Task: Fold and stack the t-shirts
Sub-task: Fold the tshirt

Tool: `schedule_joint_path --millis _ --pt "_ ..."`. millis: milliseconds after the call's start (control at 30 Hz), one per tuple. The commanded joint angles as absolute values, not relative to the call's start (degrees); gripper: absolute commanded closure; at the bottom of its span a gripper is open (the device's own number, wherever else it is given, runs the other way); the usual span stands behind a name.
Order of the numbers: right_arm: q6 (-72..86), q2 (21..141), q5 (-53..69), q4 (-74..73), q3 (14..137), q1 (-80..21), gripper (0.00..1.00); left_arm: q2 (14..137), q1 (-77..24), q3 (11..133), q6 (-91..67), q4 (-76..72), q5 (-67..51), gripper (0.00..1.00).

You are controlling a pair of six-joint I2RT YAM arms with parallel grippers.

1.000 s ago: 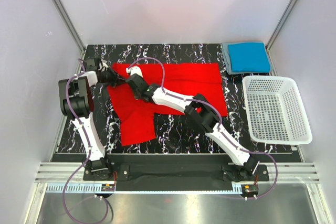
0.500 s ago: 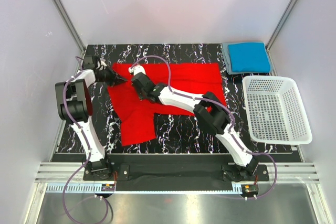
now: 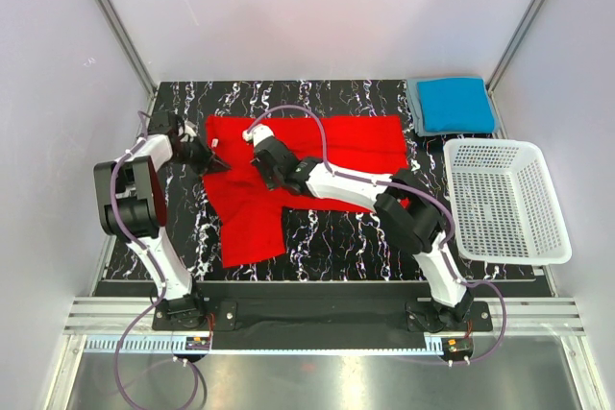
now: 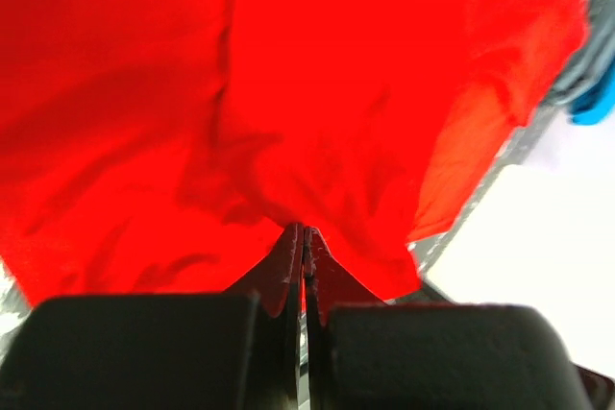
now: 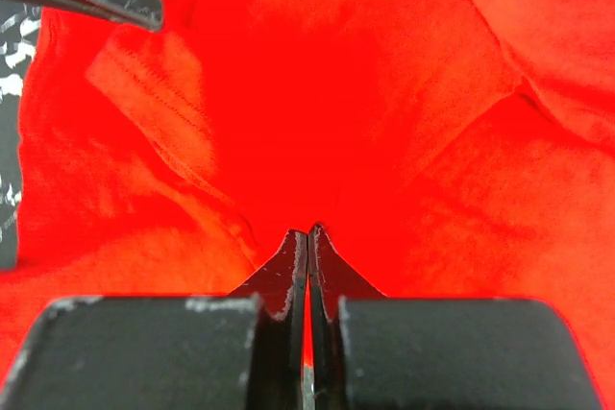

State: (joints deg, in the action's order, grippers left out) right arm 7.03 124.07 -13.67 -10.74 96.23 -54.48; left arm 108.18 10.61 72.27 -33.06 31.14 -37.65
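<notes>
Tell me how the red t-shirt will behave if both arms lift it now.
The red t-shirt is probably floppy: it creases where the left fingers and right fingers pinch it. Likely light, thin cloth lying flat on the table. The unheld part would probably sag and drag.

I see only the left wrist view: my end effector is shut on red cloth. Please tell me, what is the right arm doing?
Observer: The right end effector is also shut on the red t-shirt, a little to the right of yours.
Operator: How does the shirt lie?
Observer: It is spread across the far half of the table, with one part reaching toward the near edge.
Operator: Are other shirts folded already?
Observer: Yes, a blue t-shirt lies folded at the far right corner, on top of a grey-blue t-shirt.
Operator: Anything else there?
Observer: A white mesh basket stands at the right side, nearer than the folded shirts.
</notes>
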Motion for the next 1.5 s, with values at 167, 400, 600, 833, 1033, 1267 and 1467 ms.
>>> schedule_joint_path --millis 167,400,600,833,1033,1267,1467 --pt "3.26 118.39 -9.06 -11.24 92.9 -54.84 1.0 104.5 7.91 68.03 -30.5 34.71 -31.39 0.77" --pt "3.51 116.46 -8.09 -15.47 91.68 -54.23 0.81 101.61 7.56 70.84 -30.66 33.85 -17.84 0.67" --pt "7.99 113.91 -6.33 -17.13 90.09 -50.02 0.7 107.66 7.38 76.9 -30.68 30.5 -20.39 0.67" --pt "18.71 118.55 -1.14 -18.72 94.12 -45.53 0.49 117.41 7.56 84.02 -29.53 32.6 -17.58 0.67" --pt "22.49 125.31 -2.89 -18.89 101.06 -45.18 0.59 120.15 7.47 87.62 -29.27 34.63 -11.96 0.66" --pt "30.14 130.43 -9.4 -18.11 105.64 -39.13 0.64 120.76 7.47 91.49 -29.53 35.68 -10.72 0.64" --pt "33.04 132.19 -8.0 -17.75 105.65 -33.23 0.67 125.24 8.17 94.65 -28.65 38.06 -7.91 0.64"
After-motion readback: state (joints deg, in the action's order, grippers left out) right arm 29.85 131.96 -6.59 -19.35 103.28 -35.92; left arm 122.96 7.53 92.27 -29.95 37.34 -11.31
